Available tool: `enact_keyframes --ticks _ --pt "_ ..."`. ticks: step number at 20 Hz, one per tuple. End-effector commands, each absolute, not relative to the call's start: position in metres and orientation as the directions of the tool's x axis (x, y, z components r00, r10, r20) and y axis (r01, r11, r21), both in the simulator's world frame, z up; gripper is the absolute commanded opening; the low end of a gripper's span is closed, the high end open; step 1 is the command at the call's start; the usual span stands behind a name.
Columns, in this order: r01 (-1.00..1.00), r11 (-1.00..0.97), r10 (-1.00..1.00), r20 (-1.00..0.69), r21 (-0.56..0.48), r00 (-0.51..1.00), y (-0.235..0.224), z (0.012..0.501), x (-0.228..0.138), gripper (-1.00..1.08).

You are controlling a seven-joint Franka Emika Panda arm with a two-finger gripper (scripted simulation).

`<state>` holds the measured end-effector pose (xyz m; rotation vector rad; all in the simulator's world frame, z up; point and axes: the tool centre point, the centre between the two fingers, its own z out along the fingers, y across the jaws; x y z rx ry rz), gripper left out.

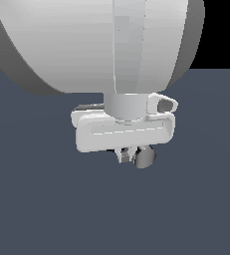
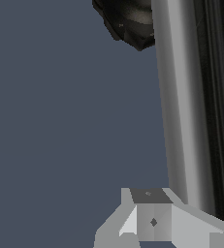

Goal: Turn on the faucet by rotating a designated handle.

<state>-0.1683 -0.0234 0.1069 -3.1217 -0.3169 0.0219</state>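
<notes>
Behind the arm's bulk, faucet mostly hidden; handle beside claw, spread unclear.

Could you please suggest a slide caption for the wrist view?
Wrist camera close beside the shiny chrome cylindrical handle, the faucet's black elbow beyond, both grey fingers in the foreground.

The floor is a flat, plain slate-blue surface that fills the lower part of the exterior view and meets a black background along a straight horizon. In the wrist view the same blue-grey surface spreads behind the faucet, whose black ridged base is seen at the frame's edge. The pictures do not make clear whether the base sits directly on the surface. No other object lies on it.
</notes>
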Motion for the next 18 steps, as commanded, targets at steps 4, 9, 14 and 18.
enact_keyframes --ticks 4,9,14,18 --pt "0.185 -0.983 0.185 0.0 0.0 0.983 -0.055 0.109 -0.155 -1.0" --pt "0.185 -0.983 0.185 0.0 0.0 0.983 -0.077 0.109 -0.149 -1.0" --pt "0.185 -0.983 0.185 0.0 0.0 0.983 -0.098 0.109 -0.143 -1.0" --pt "0.185 -0.983 0.185 0.0 0.0 0.983 -0.114 0.109 -0.139 -1.0"
